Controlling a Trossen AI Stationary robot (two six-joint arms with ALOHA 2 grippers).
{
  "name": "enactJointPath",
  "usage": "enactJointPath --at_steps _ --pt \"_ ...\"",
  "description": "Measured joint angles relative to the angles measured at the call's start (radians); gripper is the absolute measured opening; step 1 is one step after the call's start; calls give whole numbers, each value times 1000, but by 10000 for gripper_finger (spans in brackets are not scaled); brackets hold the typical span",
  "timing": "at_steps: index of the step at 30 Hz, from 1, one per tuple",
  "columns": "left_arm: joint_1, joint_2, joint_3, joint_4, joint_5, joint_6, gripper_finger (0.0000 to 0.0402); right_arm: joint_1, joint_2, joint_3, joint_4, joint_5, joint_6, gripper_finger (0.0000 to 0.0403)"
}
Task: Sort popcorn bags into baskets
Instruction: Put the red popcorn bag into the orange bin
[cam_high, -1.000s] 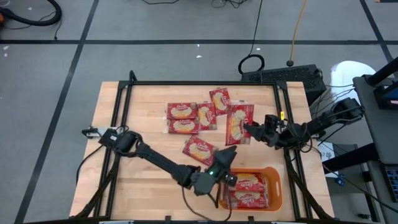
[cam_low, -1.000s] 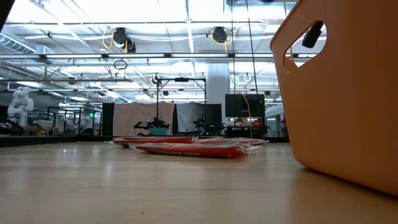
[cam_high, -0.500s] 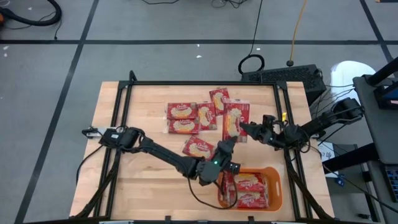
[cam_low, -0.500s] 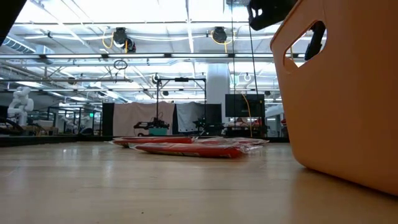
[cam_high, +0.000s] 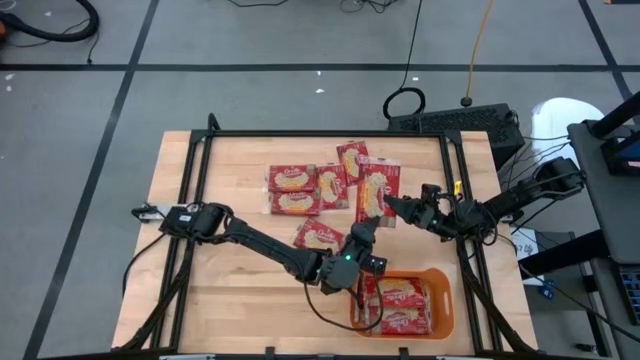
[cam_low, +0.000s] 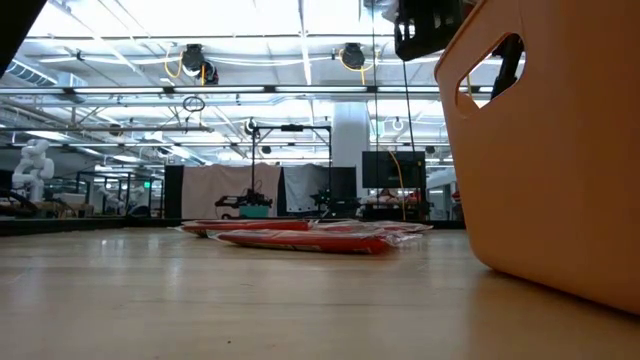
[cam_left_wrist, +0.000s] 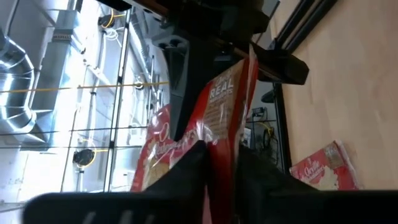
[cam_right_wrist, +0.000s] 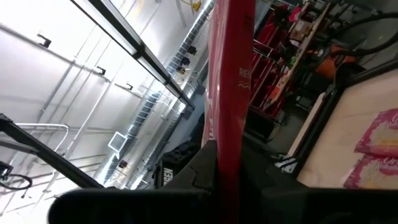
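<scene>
Red and flat, with a cream oval label, the popcorn bag (cam_high: 373, 190) hangs in the air between both arms, above the wooden table (cam_high: 225, 285) and just beyond the shallow orange plastic basket (cam_high: 441, 312). The right gripper (cam_high: 392, 206) is clamped on one edge; the left gripper (cam_left_wrist: 221, 163) has pinched the near edge. To hand over cleanly, the left should hold firm before the right lets go, then lower the bag flat onto the red packets (cam_high: 400, 303) already in the basket

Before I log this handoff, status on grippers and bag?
Right gripper shut on lifted popcorn bag. Left gripper pinching the bag's near end. Basket holds bags already. Nothing in the way.
</scene>
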Motion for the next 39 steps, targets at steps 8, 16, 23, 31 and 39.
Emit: enactJointPath --at_steps 8,16,23,31,39 --pt "-8 0 0 0 -6 -4 19 0 0 0 -26 -11 33 44" --pt "-32 0 0 1 -7 -67 32 13 -4 0 -30 -73 -81 125" --pt "-71 -2 0 2 -36 -196 13 39 -55 -1 -76 -149 -290 194" --pt "-125 -2 0 2 -43 -351 25 79 -200 -2 -233 -196 -520 241" --pt "-184 -2 0 -2 -37 -561 15 153 -403 -1 -628 -221 -796 247"
